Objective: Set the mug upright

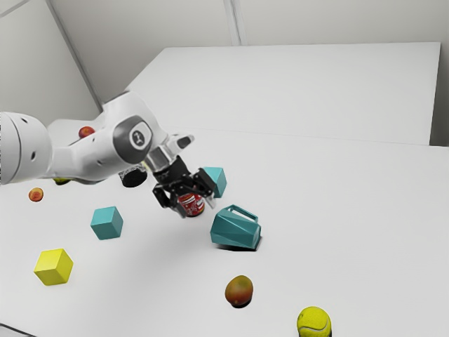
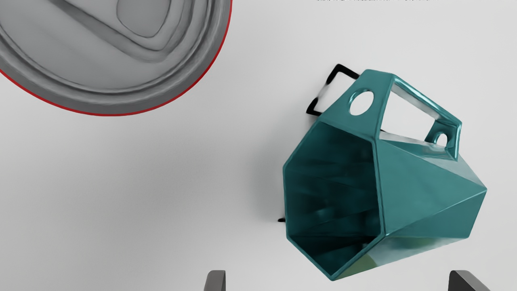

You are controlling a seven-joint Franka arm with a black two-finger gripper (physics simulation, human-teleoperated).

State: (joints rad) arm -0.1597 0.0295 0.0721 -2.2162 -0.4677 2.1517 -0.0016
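Mug (image 1: pixel 235 229) lying beyond spread jaws; wrist view: open mouth (image 2: pixel 331 190); exterior view: red can (image 1: pixel 193 206) near jaws, label unreadable.

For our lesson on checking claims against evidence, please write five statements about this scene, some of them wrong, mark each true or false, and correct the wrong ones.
1. The teal mug lies on its side. True.
2. The gripper is shut on the mug. False: its fingers stand apart, and the mug is not gripped.
3. The red can stands upright. True.
4. The tennis ball is nearer the exterior view's left edge than the yellow cube. False: the yellow cube is nearer that edge.
5. The wrist view looks partly into the mug's open mouth. True.
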